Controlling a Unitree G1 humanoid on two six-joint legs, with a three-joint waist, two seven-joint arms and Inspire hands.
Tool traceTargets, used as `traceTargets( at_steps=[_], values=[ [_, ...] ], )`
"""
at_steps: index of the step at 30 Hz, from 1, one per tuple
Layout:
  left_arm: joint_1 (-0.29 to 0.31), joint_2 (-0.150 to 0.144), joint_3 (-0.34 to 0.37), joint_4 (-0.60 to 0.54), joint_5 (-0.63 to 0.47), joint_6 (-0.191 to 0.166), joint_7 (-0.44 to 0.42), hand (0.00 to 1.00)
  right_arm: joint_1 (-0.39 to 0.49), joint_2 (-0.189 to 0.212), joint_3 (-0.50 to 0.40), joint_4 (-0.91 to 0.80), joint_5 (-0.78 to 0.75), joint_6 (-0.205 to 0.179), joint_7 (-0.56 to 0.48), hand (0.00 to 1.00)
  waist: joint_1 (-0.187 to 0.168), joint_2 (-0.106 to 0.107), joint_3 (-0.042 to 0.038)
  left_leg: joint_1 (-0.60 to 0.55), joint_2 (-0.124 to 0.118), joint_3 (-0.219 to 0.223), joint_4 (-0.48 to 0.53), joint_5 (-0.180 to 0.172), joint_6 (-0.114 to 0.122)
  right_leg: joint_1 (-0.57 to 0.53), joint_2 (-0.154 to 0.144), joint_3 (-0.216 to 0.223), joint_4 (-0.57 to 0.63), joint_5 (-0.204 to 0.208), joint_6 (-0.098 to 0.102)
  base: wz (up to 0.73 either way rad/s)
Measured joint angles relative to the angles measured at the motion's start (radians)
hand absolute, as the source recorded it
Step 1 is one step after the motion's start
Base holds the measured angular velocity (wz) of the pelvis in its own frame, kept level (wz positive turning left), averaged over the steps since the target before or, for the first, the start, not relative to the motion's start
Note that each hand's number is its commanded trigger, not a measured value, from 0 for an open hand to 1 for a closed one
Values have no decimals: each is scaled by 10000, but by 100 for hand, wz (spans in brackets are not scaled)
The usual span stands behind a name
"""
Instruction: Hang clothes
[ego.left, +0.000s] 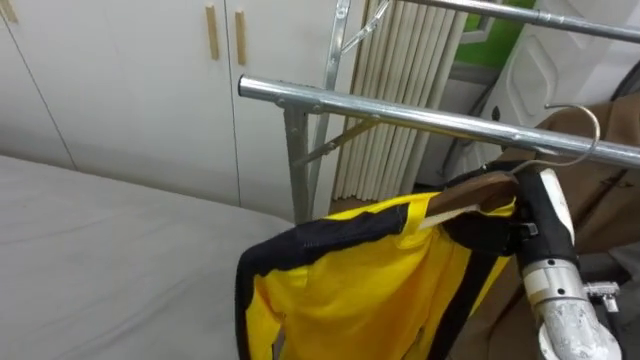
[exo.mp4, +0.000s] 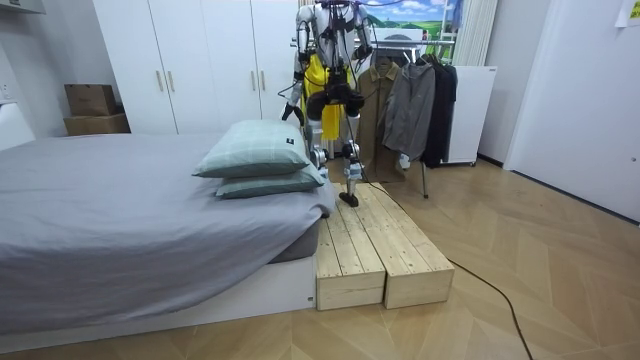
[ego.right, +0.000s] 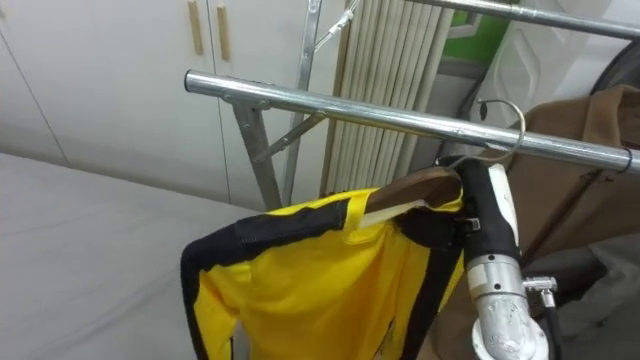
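At the rail (ego.right: 350, 105), the hanger (ego.right: 410, 190) is gripped by the right hand (ego.right: 475, 215); if it is released before being hooked, the jacket (ego.right: 300, 280) may be dropped.

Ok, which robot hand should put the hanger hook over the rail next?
Right. The right robot hand grips the wooden hanger carrying the yellow jacket, with its hook up at the metal rail; a short move should probably seat it.

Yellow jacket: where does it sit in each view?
Left eye view: yellow jacket at lower centre.
Right eye view: lower centre-left.
Room view: top centre, up against the robot.
Shared landmark: brown coat, to the right of it in every view.
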Motion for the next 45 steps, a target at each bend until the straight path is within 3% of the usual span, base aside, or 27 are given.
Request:
traceTargets(
  at_steps=[5, 10, 16, 21, 27, 32, 38, 45],
  values=[
    [4, -91, 207, -1, -12, 122, -15, 0, -259, -23, -41, 547, 568, 159, 40, 100, 27, -2, -7, 16, 11, -131, 0, 0, 0, 103, -10, -83, -98, 13, -21, 5],
    [28, -128, 252, -90, -13, 140, -17, 0, -894, -187, -101, 1571, 1194, 244, 37, 100, 34, -4, -9, 8, 17, -149, -1, 0, 0, 104, -75, -567, -107, 16, -27, 0],
    [-137, -159, 364, -406, 231, 431, -196, 0, -1487, -604, -100, 1739, 1629, 551, 65, 100, 39, -42, -34, -118, -5, -294, 10, 0, 0, 55, -154, -940, -116, 16, -27, 9],
    [-72, -141, 550, -712, 939, 575, -424, 0, -2569, -1100, -100, 3675, 1529, 639, 335, 100, 245, -228, -99, -86, -11, -441, 25, 3, -5, 109, -168, -1039, -101, 35, -57, 4],
    [171, -116, 748, -1200, 1047, 602, -544, 0, -3135, -1246, -104, 4947, 1595, 817, 1094, 100, 245, -402, -37, -164, -18, -507, 105, 6, -9, 105, -199, -1091, -108, 37, -60, 1],
    [183, -56, 745, -1201, 1046, 596, -653, 0, -3556, -1611, -103, 6113, 1899, 839, 1700, 100, 278, -459, -19, -187, -18, -535, 117, 6, -9, 98, -215, -1150, -118, 37, -61, 1],
    [213, -26, 746, -1197, 938, 592, -670, 0, -3628, -1854, -103, 6606, 1903, 839, 2132, 100, 274, -456, -19, -175, 12, -538, 113, 6, -9, 116, -357, -2062, -129, 42, -71, 0],
    [260, 79, 745, -1231, 753, 483, -670, 0, -3844, -1996, -251, 7781, 2233, 855, 2329, 100, 270, -470, -20, -87, -7, -609, 105, 7, -11, 337, -382, -2228, -300, 90, -150, 4]
  ],
)
